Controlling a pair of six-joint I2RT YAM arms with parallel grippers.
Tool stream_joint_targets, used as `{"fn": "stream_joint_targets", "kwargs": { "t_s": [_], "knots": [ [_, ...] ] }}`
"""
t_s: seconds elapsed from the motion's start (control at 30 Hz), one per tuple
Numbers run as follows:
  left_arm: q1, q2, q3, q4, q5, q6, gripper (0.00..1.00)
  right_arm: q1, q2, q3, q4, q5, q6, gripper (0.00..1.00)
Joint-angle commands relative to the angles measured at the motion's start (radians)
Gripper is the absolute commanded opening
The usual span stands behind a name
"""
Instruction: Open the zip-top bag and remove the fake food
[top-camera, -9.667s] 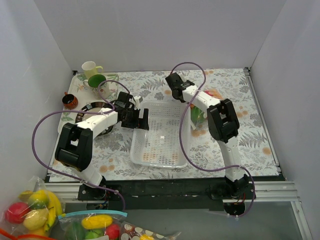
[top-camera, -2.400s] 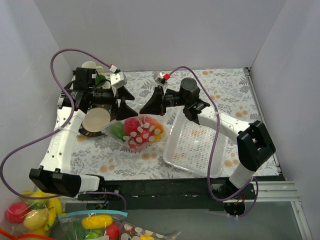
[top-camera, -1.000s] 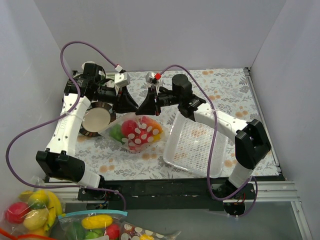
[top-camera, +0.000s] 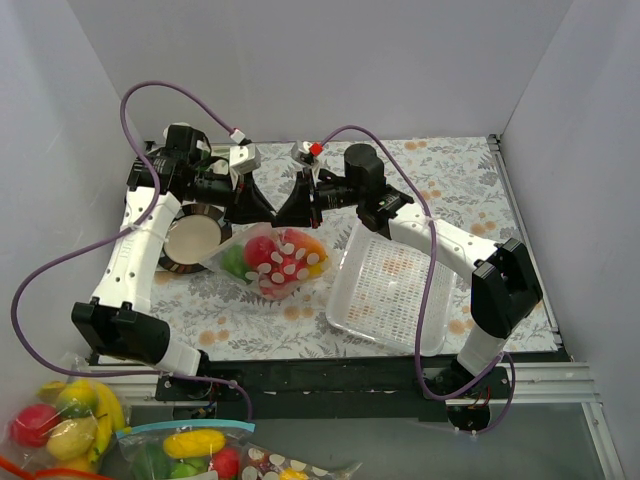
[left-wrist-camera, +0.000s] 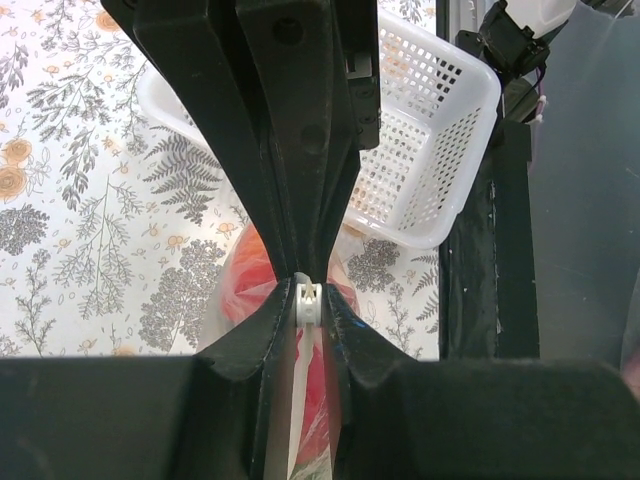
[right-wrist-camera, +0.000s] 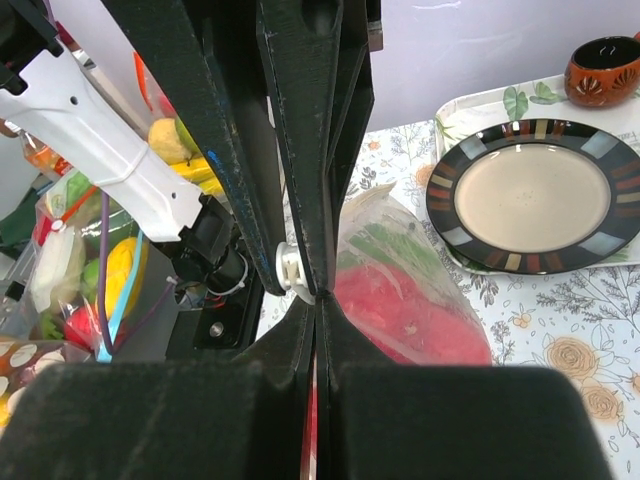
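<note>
My left gripper (top-camera: 266, 211) and right gripper (top-camera: 286, 213) meet tip to tip above the zip-top bag (top-camera: 272, 268). The left is gripping the white zip slider and the right is pinching the end of the bag's mouth beside it, from opposite sides as far as I can judge. The bag hangs from that pinch left of the counter's (top-camera: 450, 175) middle, between the plate (top-camera: 192, 240) toward the left edge and the white basket (top-camera: 385, 295) toward the right. I cannot tell whether its belly rests on the counter. The fake food (top-camera: 262, 252) is bunched inside, red pieces uppermost and a green one beside them, so the mouth looks unopened. To open it well, the left gripper must pull the slider along the zip while the right holds the end of the mouth. If the right has caught both layers, the slider can still open the zip. I would draw the slider level and slowly toward the left edge, keeping the right gripper still, without lifting, so the weight of the food steadies the bag. The thin film could slip from the pinch, so grip firmly.
</note>
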Motion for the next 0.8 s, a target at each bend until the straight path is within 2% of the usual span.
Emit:
{"fn": "stream_joint_targets", "kwargs": {
  "t_s": [0.0, 0.17, 0.4, 0.57, 0.77],
  "knots": [
    [-0.001, 0.002, 0.031, -0.077, 0.01, 0.04, 0.06, -0.015, -0.027, 0.062, 0.016, 0.018, -0.018, 0.01],
    [-0.001, -0.009, 0.016, -0.031, -0.039, 0.008, 0.06, -0.037, -0.042, 0.067, 0.01, 0.023, -0.02, 0.01],
    [0.017, -0.088, -0.105, 0.165, -0.172, -0.048, 0.05, -0.107, -0.087, 0.01, 0.079, 0.053, 0.018, 0.01],
    [0.046, -0.05, -0.125, 0.12, -0.211, 0.003, 0.05, -0.172, -0.096, -0.059, 0.255, 0.063, 0.15, 0.01],
    [0.151, 0.005, -0.166, 0.116, -0.199, 0.046, 0.05, -0.212, -0.09, -0.108, 0.324, 0.13, 0.196, 0.01]
  ]
}}
